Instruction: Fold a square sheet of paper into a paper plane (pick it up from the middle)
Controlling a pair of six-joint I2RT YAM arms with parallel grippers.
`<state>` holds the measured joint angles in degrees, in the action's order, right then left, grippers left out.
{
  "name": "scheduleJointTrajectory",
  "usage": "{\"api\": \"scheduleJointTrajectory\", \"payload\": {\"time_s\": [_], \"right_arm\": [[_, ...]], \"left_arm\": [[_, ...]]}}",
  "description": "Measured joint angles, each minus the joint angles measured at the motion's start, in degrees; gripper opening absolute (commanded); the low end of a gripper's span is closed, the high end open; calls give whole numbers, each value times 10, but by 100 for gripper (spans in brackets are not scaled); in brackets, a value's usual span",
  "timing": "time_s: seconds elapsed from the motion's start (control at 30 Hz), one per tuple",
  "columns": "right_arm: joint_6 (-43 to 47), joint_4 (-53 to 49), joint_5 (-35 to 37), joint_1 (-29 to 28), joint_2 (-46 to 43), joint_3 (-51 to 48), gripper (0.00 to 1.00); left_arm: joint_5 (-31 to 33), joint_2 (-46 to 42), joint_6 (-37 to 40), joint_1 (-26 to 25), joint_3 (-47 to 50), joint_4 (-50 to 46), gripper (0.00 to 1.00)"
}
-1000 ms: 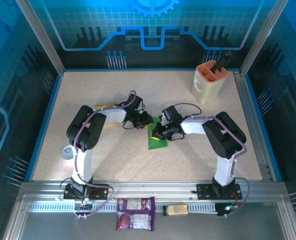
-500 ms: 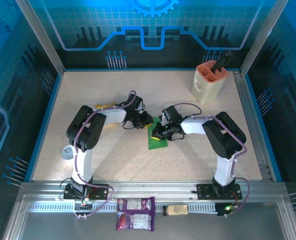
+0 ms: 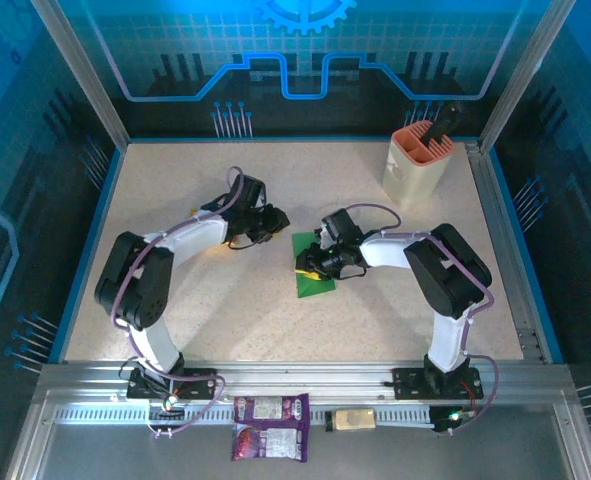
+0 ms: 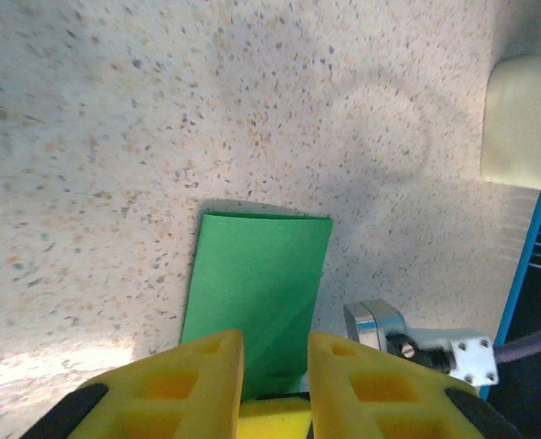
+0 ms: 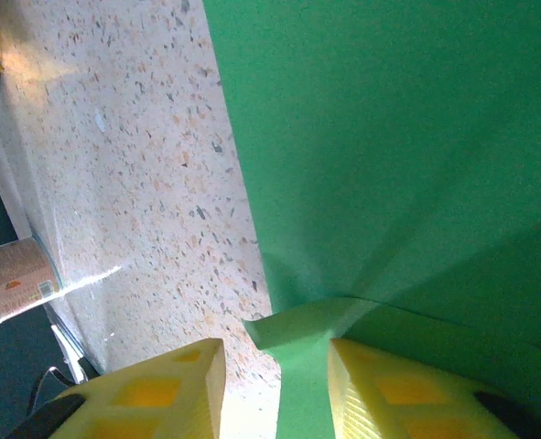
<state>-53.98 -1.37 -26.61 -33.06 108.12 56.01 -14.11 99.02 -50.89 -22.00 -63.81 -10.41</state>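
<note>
Progress check, biggest stuff first. On the speckled table (image 3: pixel 225 300) there's a cream holder (image 3: pixel 415 165) at the far right, well away from the action.

The square sheet of paper (image 3: pixel 315 285) lies flat near the middle of the table. From the left wrist it's an oblong (image 4: pixel 256 293) rather than a square, so I'd guess it's been folded over once.

The left gripper (image 3: pixel 273 222) sits just left of the sheet's far end, jaws a little apart (image 4: pixel 275 343) and holding nothing.

The right gripper (image 3: pixel 310 265) is right on the sheet. Its jaws are parted (image 5: pixel 275 352) with a small raised flap (image 5: pixel 307 325) between them, not clamped as far as I can see.

So it's early days: no pointed nose, no wings, no dart shape. Nearly all the creasing is left to do.
</note>
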Motion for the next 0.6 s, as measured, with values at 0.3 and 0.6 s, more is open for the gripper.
{"api": "scheduleJointTrajectory", "payload": {"time_s": [0.3,0.6], "right_arm": [[13,-9,10,0,1,0,24],[27,-22,26,0,4,0,8]], "left_arm": [[-4,-38,-3,-8,72,1,18],[-36,-37,-14,-61,98,19,2]]}}
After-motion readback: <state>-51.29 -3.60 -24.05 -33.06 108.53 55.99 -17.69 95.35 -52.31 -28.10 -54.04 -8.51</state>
